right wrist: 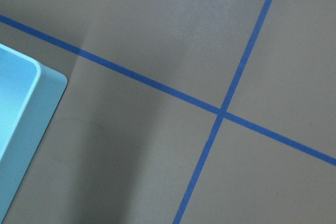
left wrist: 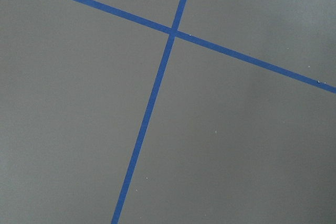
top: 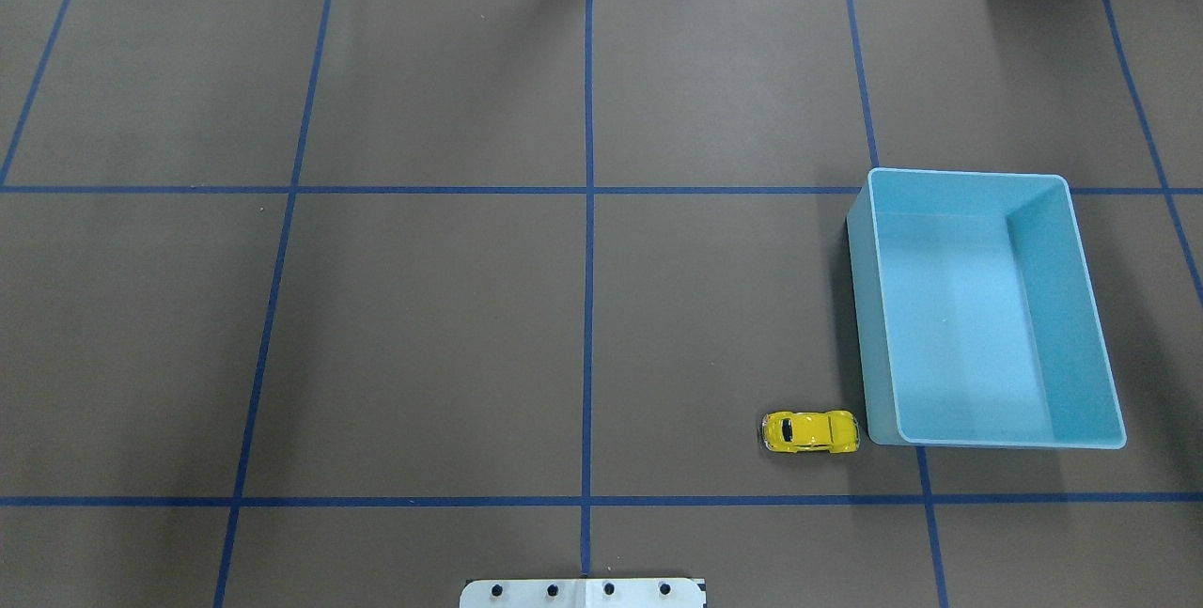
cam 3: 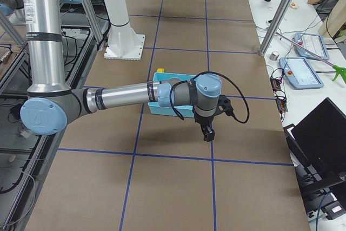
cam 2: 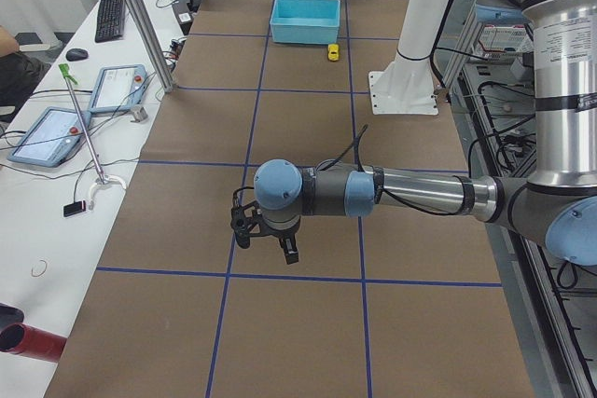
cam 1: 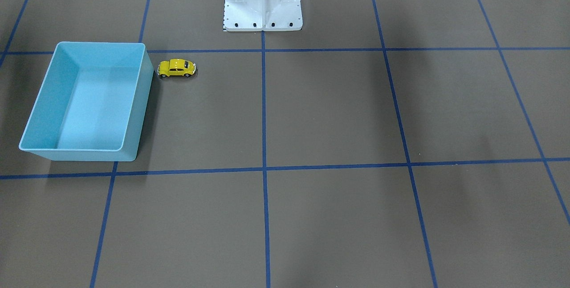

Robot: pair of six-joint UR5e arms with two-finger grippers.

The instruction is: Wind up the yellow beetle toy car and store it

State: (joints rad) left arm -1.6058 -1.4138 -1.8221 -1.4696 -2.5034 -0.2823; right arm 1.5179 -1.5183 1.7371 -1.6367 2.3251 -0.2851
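Yellow beetle toy car (top: 810, 431) standing on its four wheels on the bench (top: 423, 335), close to the robot-side edge and toward the robot's right end. Its one end lies just beside the robot-side corner of the light blue bin (top: 867, 307), apparently not touching it. The bin is open-topped and holds nothing. The left gripper (cam 2: 266, 247) hangs over the bench's left end, well apart from the car. The right gripper (cam 3: 207, 132) hangs beyond the bin, toward the right end. Both appear only in the side views, so whether their fingers are apart or together cannot be told. The car looks small, rigid and probably light, and its glossy rounded shell is likely slippery. It will probably roll if nudged along its length. The flat flanks between the wheels seem the soundest place to take hold, with the fingers closing across the body's width and low down, not on the domed roof.
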